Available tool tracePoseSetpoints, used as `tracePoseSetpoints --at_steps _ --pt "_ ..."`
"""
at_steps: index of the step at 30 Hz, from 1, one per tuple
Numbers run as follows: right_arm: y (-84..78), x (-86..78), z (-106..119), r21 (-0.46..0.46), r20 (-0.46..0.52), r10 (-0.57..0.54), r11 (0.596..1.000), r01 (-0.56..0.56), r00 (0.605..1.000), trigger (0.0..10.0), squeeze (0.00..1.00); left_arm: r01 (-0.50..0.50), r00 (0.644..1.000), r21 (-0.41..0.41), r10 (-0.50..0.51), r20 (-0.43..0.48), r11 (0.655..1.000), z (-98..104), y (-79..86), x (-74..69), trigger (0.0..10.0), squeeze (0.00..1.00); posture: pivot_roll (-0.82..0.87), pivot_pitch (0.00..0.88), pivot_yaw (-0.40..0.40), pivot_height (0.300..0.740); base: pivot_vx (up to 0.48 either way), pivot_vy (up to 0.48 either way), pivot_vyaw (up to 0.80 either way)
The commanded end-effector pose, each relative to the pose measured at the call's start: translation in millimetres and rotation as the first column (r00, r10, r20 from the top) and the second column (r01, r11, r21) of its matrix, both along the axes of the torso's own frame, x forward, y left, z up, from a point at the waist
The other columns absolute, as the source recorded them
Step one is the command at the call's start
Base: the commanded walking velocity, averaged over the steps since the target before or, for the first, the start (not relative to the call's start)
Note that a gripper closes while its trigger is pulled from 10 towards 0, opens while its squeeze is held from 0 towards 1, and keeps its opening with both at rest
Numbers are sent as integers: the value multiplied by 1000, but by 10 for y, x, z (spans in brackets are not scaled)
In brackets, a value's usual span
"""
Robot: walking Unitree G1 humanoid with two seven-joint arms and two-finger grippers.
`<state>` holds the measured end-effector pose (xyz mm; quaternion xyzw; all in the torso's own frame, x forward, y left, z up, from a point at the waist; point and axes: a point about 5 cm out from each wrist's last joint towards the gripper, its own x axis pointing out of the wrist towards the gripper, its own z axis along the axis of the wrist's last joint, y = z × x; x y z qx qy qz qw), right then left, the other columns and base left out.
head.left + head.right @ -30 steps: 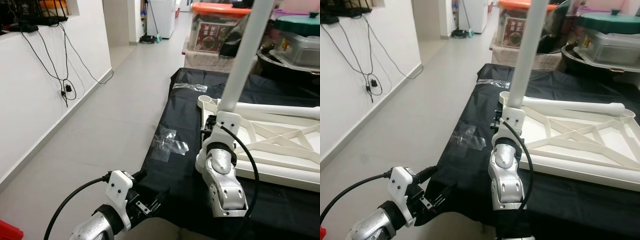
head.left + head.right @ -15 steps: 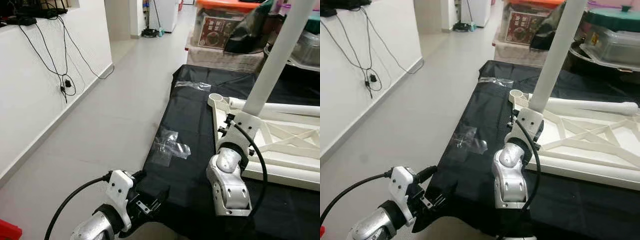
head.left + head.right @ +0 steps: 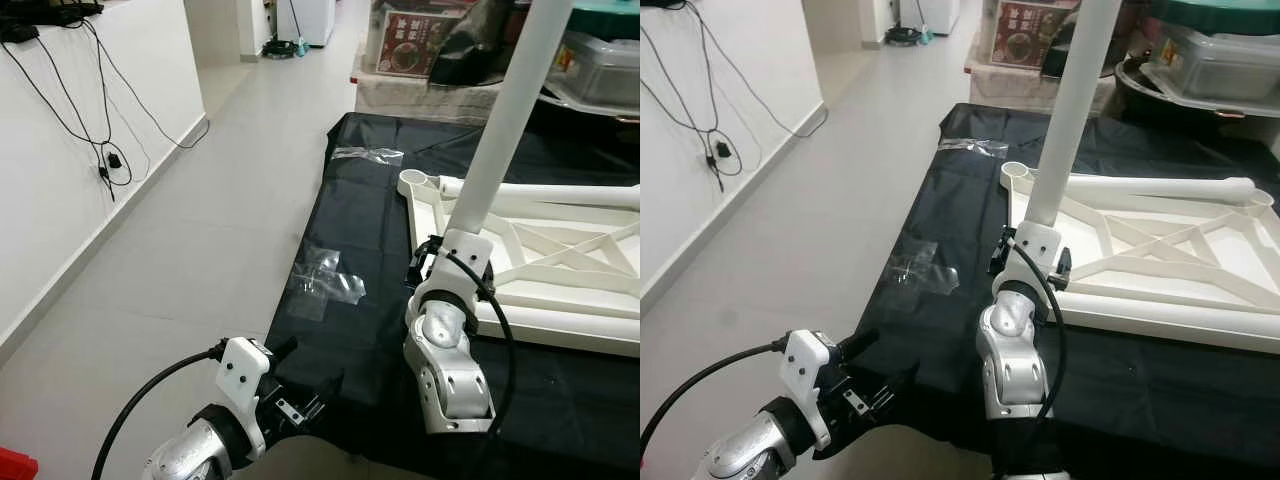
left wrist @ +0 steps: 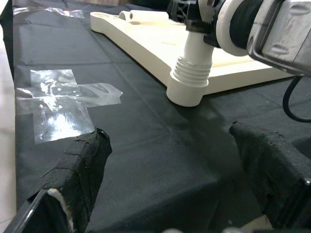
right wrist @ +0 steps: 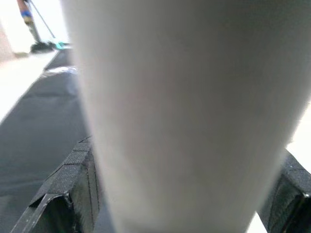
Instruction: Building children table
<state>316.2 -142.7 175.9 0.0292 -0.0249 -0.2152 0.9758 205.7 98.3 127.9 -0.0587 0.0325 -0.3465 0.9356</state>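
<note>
My right gripper (image 3: 443, 258) is open around a long white table leg (image 3: 505, 120), near its lower end. The leg stands nearly upright, leaning to the right. Its ribbed threaded end (image 4: 193, 73) sits in the near corner socket (image 4: 187, 96) of the white table frame (image 3: 560, 290), with the threads still showing above the socket. The frame lies flat on the black-covered table (image 3: 370, 330). A second white leg (image 3: 540, 190) lies across the frame's far side. My left gripper (image 3: 300, 400) hangs open at the table's front edge, holding nothing.
Two patches of clear tape (image 3: 325, 285) (image 3: 367, 155) stick to the black cover. Boxes and lidded containers (image 3: 1200, 60) crowd behind the table. Bare floor (image 3: 200, 230) runs along its left side, up to a white wall with hanging cables (image 3: 110, 160).
The camera has shifted. The leg leaned further right half a second ago and now stands a little more upright. My left gripper has stayed at the table's front edge.
</note>
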Motion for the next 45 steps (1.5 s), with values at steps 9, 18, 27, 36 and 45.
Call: tracePoseSetpoints --at_steps 9,18,27,36,45 --pt "-258 25 51 -15 55 11 1000 -10 998 10000 0 5 1000 24 -4 -8 1000 -46 7 2 10000 0 57 66 -36 740 0 0 0" --pt "-451 53 83 -42 94 87 996 -83 992 10000 0 8 1000 28 -8 -5 1000 -48 6 14 10000 0 58 70 -36 740 0 0 0" --pt "-447 36 48 -26 108 206 978 -205 973 10000 0 5 1000 29 -5 -2 1000 -44 7 21 10000 0 55 74 -32 740 0 0 0" --pt "-366 40 28 -19 114 305 952 -305 945 10000 0 5 1000 31 -5 -1 1000 -46 3 22 10000 0 56 77 -33 740 0 0 0" --pt "-411 69 38 -77 116 340 940 -333 933 10000 1000 4 1000 33 -4 0 999 -51 1 19 10000 0 55 82 -31 740 0 0 0"
